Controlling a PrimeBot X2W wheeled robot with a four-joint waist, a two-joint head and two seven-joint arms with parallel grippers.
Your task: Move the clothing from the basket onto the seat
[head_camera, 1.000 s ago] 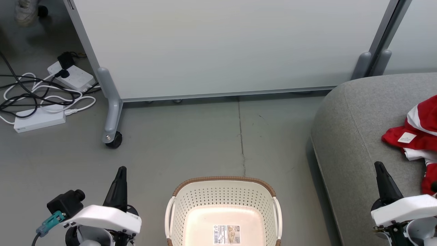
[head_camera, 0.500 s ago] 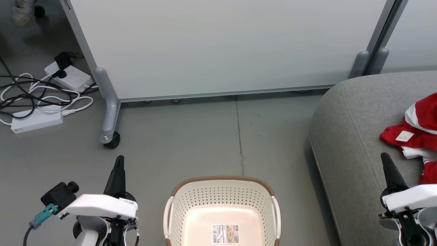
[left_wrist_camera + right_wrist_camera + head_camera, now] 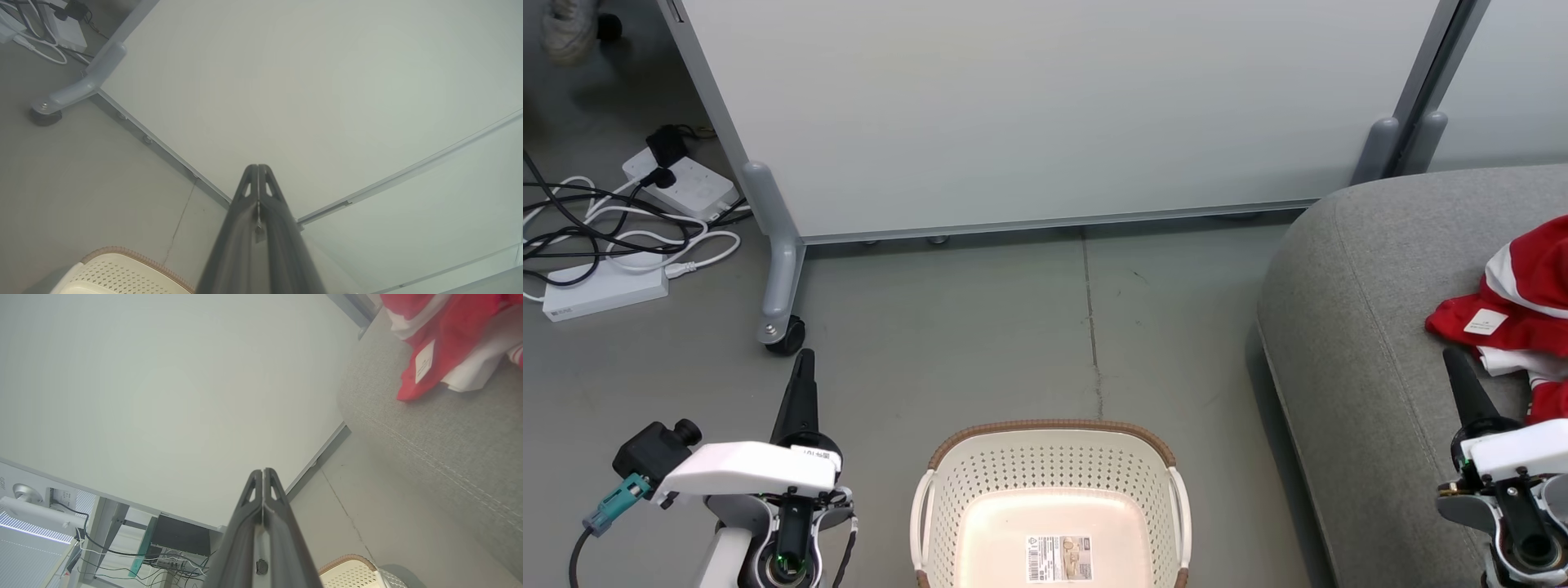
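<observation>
The cream perforated basket (image 3: 1052, 469) with a brown rim stands on the floor at the bottom centre; inside it I see only a label on the base. Red clothing (image 3: 1515, 314) with white trim and a white tag lies on the grey seat (image 3: 1356, 327) at the right, also seen as clothing (image 3: 441, 347) on the seat (image 3: 441, 433) in the right wrist view. My left gripper (image 3: 803, 359) is shut and holds nothing, left of the basket above the floor. My right gripper (image 3: 1452, 357) is shut with nothing in it, over the seat just below the clothing.
A large pale partition panel (image 3: 1045, 114) on a grey wheeled foot (image 3: 780, 327) stands behind the basket. Power strips and tangled cables (image 3: 621, 229) lie on the floor at the far left. A shoe (image 3: 564, 33) shows at the top left corner.
The head view has shifted, so the whole scene sits a little further left and up. Both grippers reach higher in the view than before, still shut.
</observation>
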